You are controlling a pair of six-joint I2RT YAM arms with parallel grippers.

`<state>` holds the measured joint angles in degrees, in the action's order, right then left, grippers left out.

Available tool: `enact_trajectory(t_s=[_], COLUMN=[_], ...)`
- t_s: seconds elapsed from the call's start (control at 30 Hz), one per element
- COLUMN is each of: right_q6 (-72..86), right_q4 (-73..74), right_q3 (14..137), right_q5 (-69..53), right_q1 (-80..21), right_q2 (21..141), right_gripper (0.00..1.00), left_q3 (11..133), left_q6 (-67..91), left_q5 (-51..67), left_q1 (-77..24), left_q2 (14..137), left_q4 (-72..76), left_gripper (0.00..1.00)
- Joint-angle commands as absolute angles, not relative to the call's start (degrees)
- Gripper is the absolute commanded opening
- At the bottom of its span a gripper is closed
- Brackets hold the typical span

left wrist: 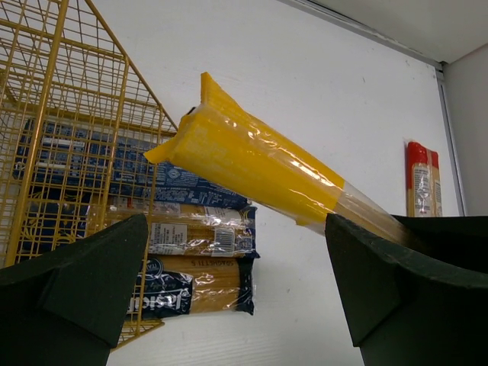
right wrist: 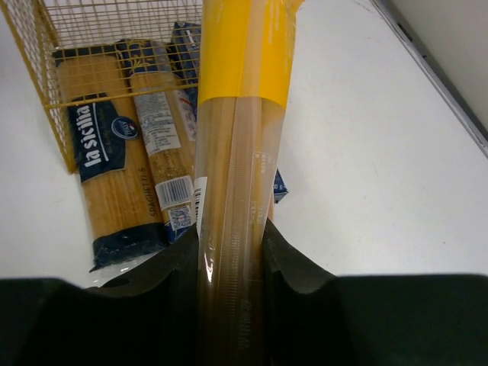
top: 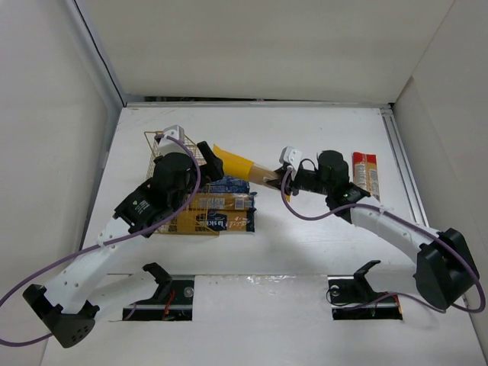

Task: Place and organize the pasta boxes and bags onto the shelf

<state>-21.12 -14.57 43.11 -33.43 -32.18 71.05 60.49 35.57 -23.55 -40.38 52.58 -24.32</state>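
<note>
The right gripper (right wrist: 232, 259), clamped on the yellow bag (top: 240, 165) at centre frame, aimed it at the shelf (top: 155, 152) upper left, the left gripper (left wrist: 236, 267) gaping empty; next, it likely needed sliding in.

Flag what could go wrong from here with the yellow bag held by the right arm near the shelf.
The right gripper clamps the yellow bag only around its clear middle; the long free end could sag or twist out of the grip.
The bag's yellow tip sits close to the shelf and may snag on its wire frame.
The open left gripper hangs beside that same tip, so the arms might collide.
</note>
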Motion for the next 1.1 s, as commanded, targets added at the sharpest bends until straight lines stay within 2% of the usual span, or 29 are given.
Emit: enact_trajectory(t_s=[0.0,0.53,1.07], right_q6=[-20.7,-28.5,-33.0], right_q4=[-25.7,-25.1,-26.2], right_q3=[44.8,58.3,79.3], right_q5=[-35.8,-38.9,-52.2], right_q1=[-32.2,-37.4,-37.4], right_q2=[68.6,87.8,110.0], right_gripper=[0.0,0.0,0.0], left_q3=[60.3,60.8,60.8], left_q6=[35.9,34.8,32.0], left_q5=[-23.0,-23.0,-22.5], left_q1=[-40.0,-40.0,-40.0], left_q2=[51.4,52.5,53.5], left_q4=[-22.7,-22.2,-21.6], left_gripper=[1.0,1.0,1.0])
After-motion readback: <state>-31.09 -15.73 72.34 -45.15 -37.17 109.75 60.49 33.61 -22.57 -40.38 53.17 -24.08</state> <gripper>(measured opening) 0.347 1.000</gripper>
